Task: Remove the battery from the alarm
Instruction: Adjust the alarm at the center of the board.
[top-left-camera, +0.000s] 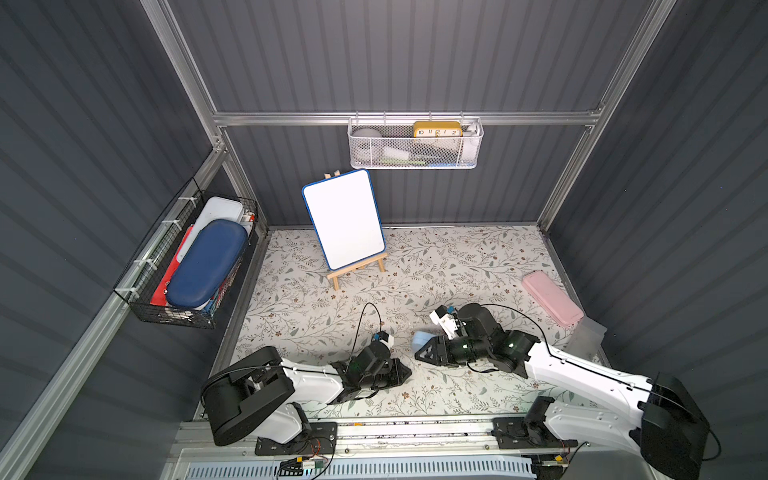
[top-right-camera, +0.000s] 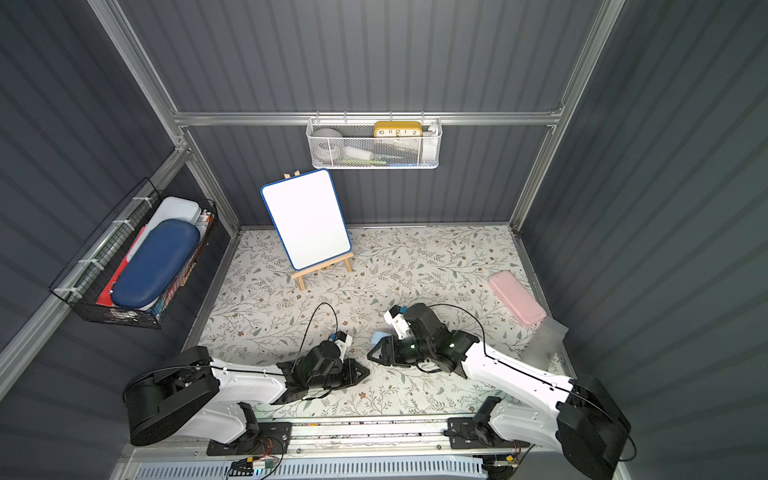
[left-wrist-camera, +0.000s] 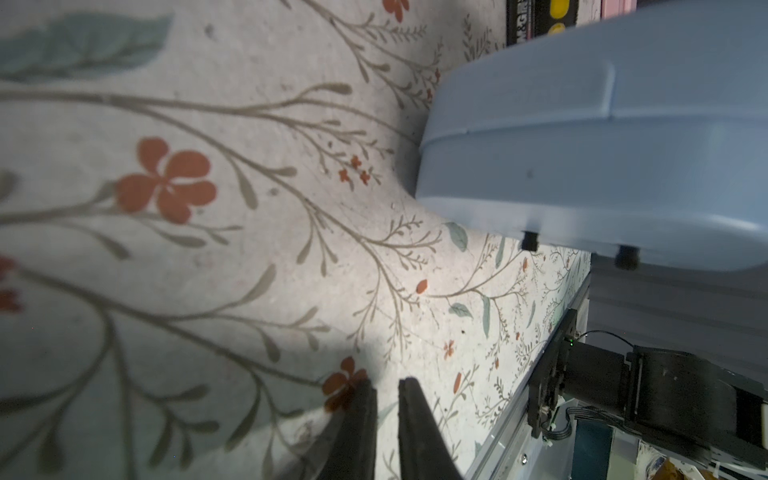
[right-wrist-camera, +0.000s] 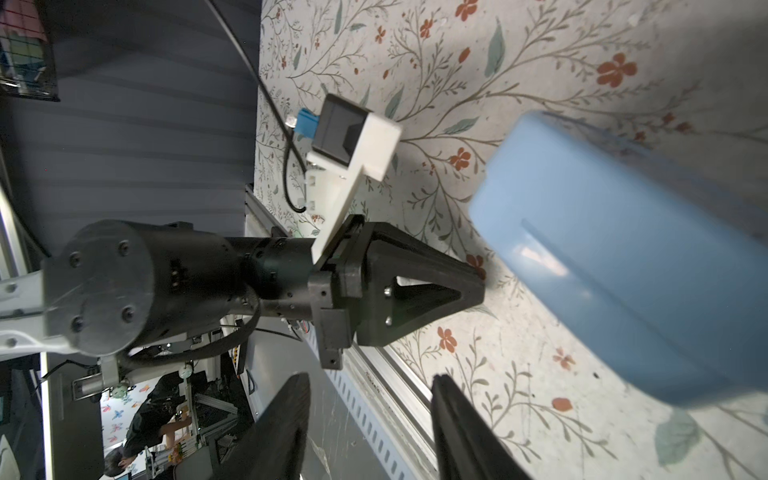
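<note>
In both top views the alarm (top-left-camera: 420, 338) (top-right-camera: 378, 338) lies on the floral mat (top-left-camera: 457, 266) near the front, right of centre, at the tip of the right gripper (top-left-camera: 419, 352) (top-right-camera: 372, 355). The left gripper (top-left-camera: 409, 372) (top-right-camera: 366, 371) is low over the mat just to its left. The two tools face each other across the alarm, probably so that one can steady it while the other works on it. From above, how either pair of fingers stands cannot be told. In the left wrist view the left gripper (left-wrist-camera: 386, 384) has its fingers nearly pressed together with only a slim gap and nothing between them. The alarm (left-wrist-camera: 602, 158) sits ahead and clear of them, its rounded blue side and two small dark feet showing. In the right wrist view the right gripper (right-wrist-camera: 372, 377) has its fingers about half open and empty. The alarm (right-wrist-camera: 623, 257) is off to one side of them, not between them, with its plain back and slot facing the camera, which suits reaching the compartment. The left gripper (right-wrist-camera: 478, 286) points at the alarm's edge, though contact cannot be judged. The battery shows in no view, so it is likely inside and not yet removed.
</note>
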